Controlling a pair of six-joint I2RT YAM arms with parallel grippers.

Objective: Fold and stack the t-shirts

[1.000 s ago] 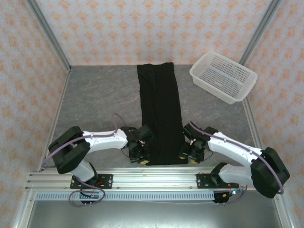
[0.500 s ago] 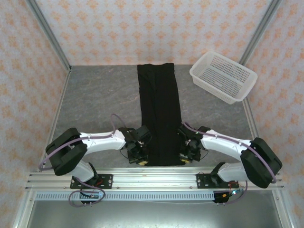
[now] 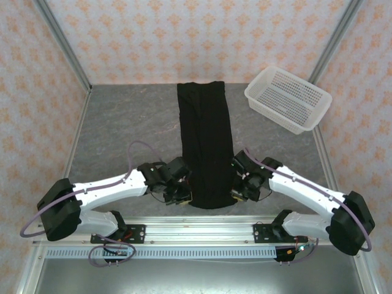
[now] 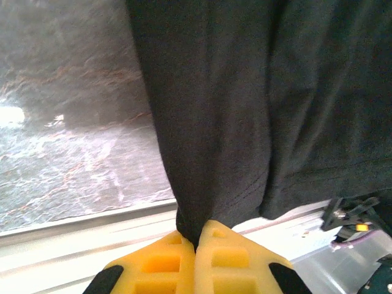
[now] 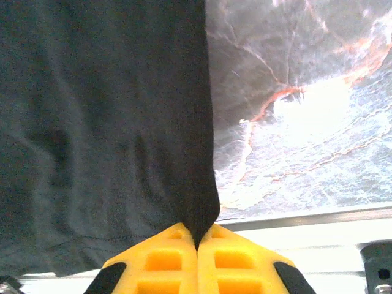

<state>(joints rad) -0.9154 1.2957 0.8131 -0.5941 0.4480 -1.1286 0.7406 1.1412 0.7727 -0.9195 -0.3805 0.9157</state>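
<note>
Inside left end effector (image 4: 195,240) and right end effector (image 5: 197,244), t-shirt (image 3: 206,141) corners vanish.

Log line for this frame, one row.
left gripper: shut on black t-shirt, near-left corner | right gripper: shut on near-right corner | t-shirt: long strip on table | white basket: far right, apart

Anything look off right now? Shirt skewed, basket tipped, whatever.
Nothing stands out. The t-shirt is a straight narrow strip; the left gripper and right gripper are each shut on a near corner. The basket sits upright, far right, apart from it.
</note>
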